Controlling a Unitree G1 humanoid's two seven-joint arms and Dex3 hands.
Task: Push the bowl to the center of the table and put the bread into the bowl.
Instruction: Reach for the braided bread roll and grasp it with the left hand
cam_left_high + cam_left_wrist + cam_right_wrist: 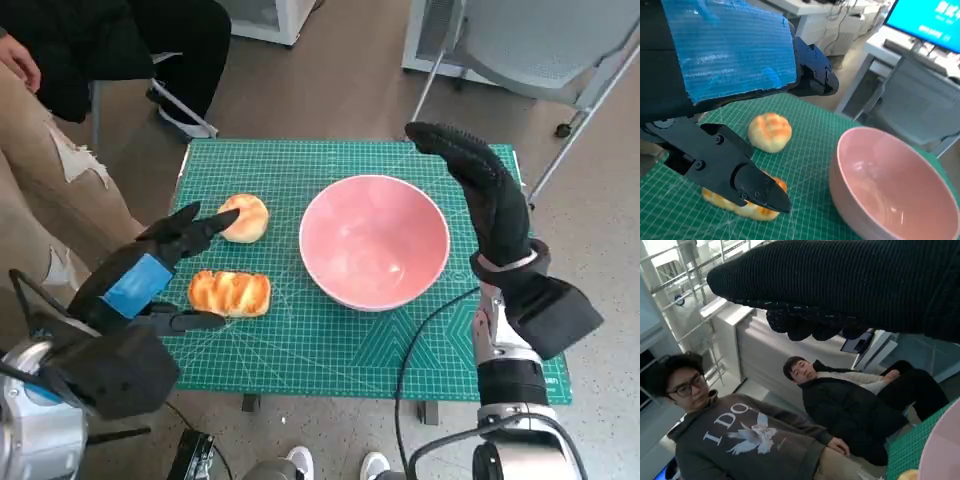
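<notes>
left hand (150,275), nearest the camera at 8 o'clock, fingers apart and holding nothing, above the long bread (230,293). round bun (245,217) at 10 o'clock. pink bowl (374,241) near the green mat's (330,345) centre. right hand (480,190) at 3 o'clock beside the bowl, fingers extended, holding nothing.

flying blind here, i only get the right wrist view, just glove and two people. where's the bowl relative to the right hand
Observer: The pink bowl sits just beside the right hand, on its left; the hand is open and raised by the rim.
Operator: is the bread in it yet
Observer: No. The round bun and the braided loaf both lie on the green mat, left of the bowl.
Operator: left hand holding either
Observer: No, the left hand is open, its fingers spread above the loaf.
</notes>
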